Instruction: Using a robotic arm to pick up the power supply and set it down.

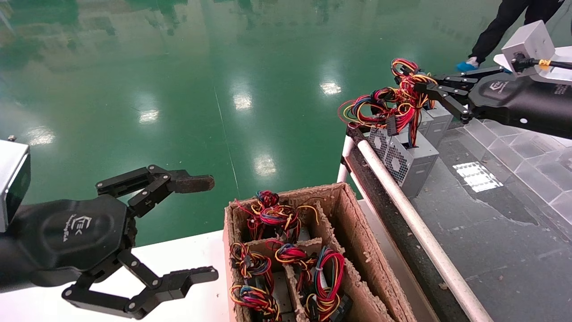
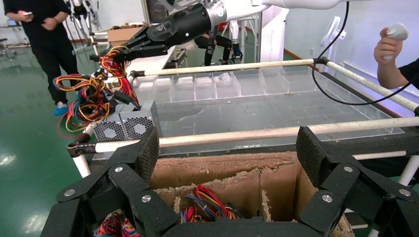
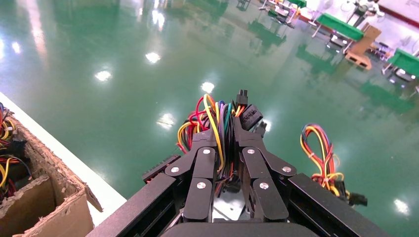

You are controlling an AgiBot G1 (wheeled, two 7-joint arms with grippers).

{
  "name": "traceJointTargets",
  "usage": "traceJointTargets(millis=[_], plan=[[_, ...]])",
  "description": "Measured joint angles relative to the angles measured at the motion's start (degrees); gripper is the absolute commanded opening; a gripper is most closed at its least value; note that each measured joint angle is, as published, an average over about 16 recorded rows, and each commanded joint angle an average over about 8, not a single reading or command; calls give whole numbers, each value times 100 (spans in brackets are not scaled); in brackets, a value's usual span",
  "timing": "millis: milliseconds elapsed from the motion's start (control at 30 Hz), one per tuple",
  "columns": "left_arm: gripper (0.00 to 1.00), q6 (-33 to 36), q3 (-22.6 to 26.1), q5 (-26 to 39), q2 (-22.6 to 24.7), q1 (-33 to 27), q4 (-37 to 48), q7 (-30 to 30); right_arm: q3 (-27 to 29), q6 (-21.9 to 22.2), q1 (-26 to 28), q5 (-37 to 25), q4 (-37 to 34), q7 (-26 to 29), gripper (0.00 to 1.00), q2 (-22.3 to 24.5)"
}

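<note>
— Two arms are in view, yes? Where is the nearest one?

— Two, yes. Nearest is the left gripper [image 1: 212, 228], low at the left over the edge of the white counter [image 1: 187, 255]. Its two fingers [image 1: 192, 183] are spread wide and they hold nothing.

— And just beyond it?

— One cardboard box [image 1: 357, 241] with dividers, standing on the counter. I can count five wire bundles [image 1: 272, 214] in its compartments: one at the far end, two in the middle, two at the near end. The units under them are mostly hidden.

— Then the conveyor?

— One white rail [image 1: 402, 197] runs along the dark belt [image 1: 491, 232], at the right of the box. At the far end of the belt stand grey power supplies. I see two perforated fan faces side by side in the left wrist view, and the head view shows one more grey box behind; an exact count I cannot give.

— Which is the task's one?

— The power supply [image 1: 409, 163] nearest on the belt, resting on it. Its wires [image 1: 393, 105] rise up into the right gripper [image 1: 420, 91], whose two fingers [image 3: 205, 173] are closed tight on the bundle, above the unit.

— Farthest?

— One person [image 1: 505, 22] in dark clothes on the green floor [image 1: 178, 89].
</note>
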Motion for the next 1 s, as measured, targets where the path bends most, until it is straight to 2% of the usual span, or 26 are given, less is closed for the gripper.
traceJointTargets(millis=[67, 500, 767, 1000], plan=[[100, 0, 0, 0, 0, 0, 0, 0, 1, -3, 20, 1, -64, -20, 100, -5], [100, 0, 0, 0, 0, 0, 0, 0, 47, -112, 91, 67, -323, -40, 100, 32], [100, -1, 0, 0, 0, 1, 0, 0, 186, -180, 91, 281, -434, 173, 100, 88], [100, -2, 0, -1, -1, 1, 1, 1, 324, -220, -130, 583, -135, 484, 100, 194]])
